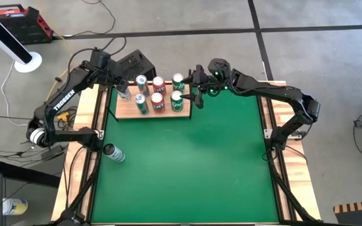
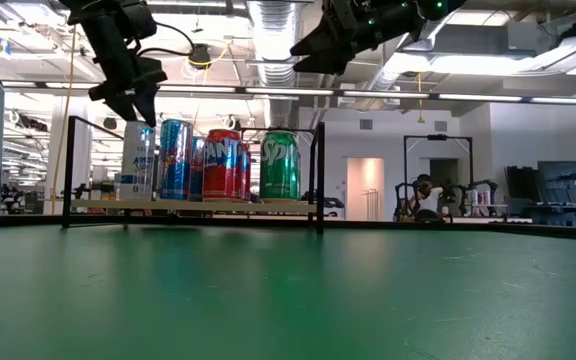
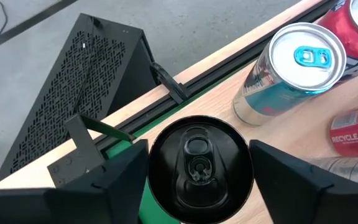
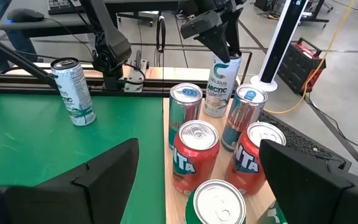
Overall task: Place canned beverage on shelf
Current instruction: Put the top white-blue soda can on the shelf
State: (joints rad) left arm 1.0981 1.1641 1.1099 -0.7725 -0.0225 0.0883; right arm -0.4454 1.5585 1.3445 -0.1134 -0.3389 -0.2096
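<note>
The shelf [image 1: 127,112], a light-wood board with thin black uprights, lies at the table's far side and bears several upright cans [image 1: 158,94]. At its left end stands a white canned beverage with a dark top [image 3: 199,168], bottom on the board. My left gripper [image 3: 199,177] hangs over this can, open, pointing down at a slant, one finger on each side of the can's top. My right gripper [image 1: 198,94] waits open in the air past the shelf's right end. Another can [image 1: 114,152] stands upright on the green table near its left edge. My left gripper has its two fingers [image 3: 126,180] level with the top rim [image 3: 157,155] of the white can, one on each side, coming from above at a slant. Whether they touch the rim I cannot tell. The can stands upright on the shelf.
A black perforated box [image 3: 73,87] sits just beyond the table's far edge, behind the shelf's left end. A red can [image 3: 353,25] and a blue-topped can [image 3: 297,68] stand close beside the white one. The green table [image 1: 200,169] stretches toward the near edge.
</note>
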